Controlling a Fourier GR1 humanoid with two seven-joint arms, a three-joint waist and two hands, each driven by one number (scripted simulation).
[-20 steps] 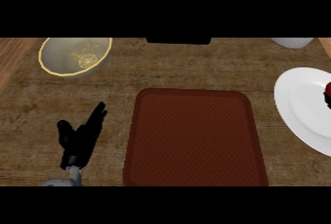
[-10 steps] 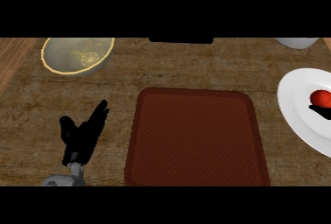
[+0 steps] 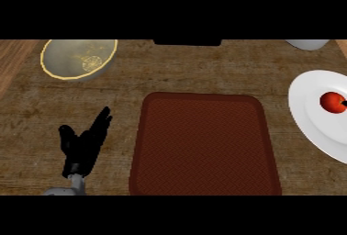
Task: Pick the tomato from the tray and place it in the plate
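Since before, the tomato (image 3: 332, 101) lies further inside the plate (image 3: 313, 120).

Steep overhead head view of counter (image 3: 203, 73)

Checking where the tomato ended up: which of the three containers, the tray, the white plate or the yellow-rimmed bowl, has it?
The white plate at the right edge holds the tomato; neither tray nor bowl does.
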